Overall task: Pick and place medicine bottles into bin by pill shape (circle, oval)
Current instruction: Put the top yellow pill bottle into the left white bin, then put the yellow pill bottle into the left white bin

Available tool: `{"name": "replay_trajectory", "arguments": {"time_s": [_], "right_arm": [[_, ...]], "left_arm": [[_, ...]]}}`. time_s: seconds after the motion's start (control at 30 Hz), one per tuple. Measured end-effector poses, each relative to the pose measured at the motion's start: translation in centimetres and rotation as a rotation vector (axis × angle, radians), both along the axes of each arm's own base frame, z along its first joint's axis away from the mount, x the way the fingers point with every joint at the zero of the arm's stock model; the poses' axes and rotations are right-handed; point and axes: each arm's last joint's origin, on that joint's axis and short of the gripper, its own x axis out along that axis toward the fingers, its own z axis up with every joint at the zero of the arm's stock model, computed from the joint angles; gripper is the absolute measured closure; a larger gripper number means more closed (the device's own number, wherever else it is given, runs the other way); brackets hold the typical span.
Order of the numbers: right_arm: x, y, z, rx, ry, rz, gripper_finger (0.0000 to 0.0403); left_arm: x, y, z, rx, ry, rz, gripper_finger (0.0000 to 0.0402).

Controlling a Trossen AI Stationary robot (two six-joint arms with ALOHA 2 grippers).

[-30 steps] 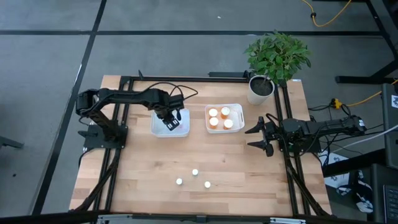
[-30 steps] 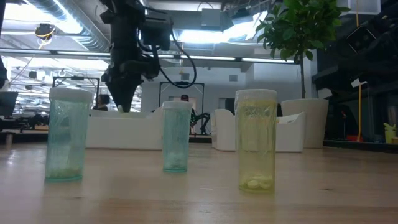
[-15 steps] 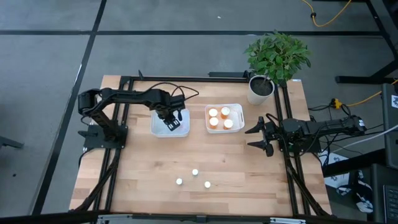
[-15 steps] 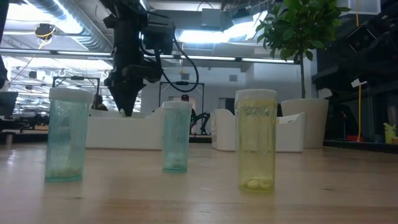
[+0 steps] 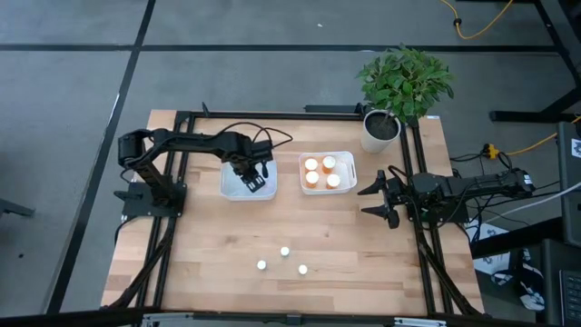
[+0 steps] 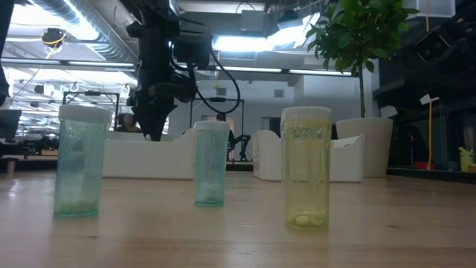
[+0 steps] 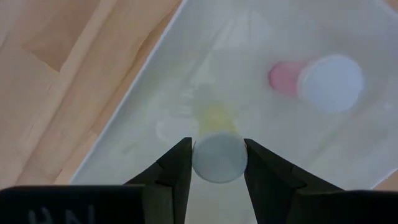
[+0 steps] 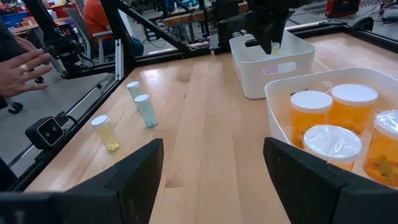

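Note:
My left gripper stands over the left white bin, shut on a small white-capped bottle with a yellowish body. A second small bottle with a pink tint stands in the same bin. Several orange bottles stand in the right white bin. Three small bottles stand upright on the table near its front; in the low view two are teal and one is yellow. My right gripper waits open at the table's right edge. My left gripper pinches the bottle's white cap between its two fingers, one on each side. The fingers come from above, pointing down into the bin. The bottle is upright below them; whether its base rests on the bin's floor I cannot tell.
A potted plant stands at the far right corner. A person's hand shows beyond the table in the right wrist view. Bare wood lies between the bins and the three bottles at the front.
My left gripper has gone down a little into the left bin with the small yellowish bottle, staying shut on it.

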Motion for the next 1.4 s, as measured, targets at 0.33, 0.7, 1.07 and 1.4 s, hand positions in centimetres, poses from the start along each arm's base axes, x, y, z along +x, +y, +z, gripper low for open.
{"name": "replay_trajectory", "arguments": {"time_s": [0.33,0.7,1.07,1.4], "right_arm": [[0.0,0.0,0.0,0.0,0.0,0.0,0.0124],[0.0,0.0,0.0,0.0,0.0,0.0,0.0124],[0.0,0.0,0.0,0.0,0.0,0.0,0.0124],[0.0,0.0,0.0,0.0,0.0,0.0,0.0124]], "left_arm": [[0.0,0.0,0.1,0.0,-0.006,0.0,0.0275],[-0.1,0.0,0.1,-0.001,-0.003,0.006,0.0194],[-1.3,-0.9,3.0,0.017,-0.1,0.018,0.0187],[-1.9,-5.4,6.9,0.058,-0.324,-0.089,0.0192]]}}
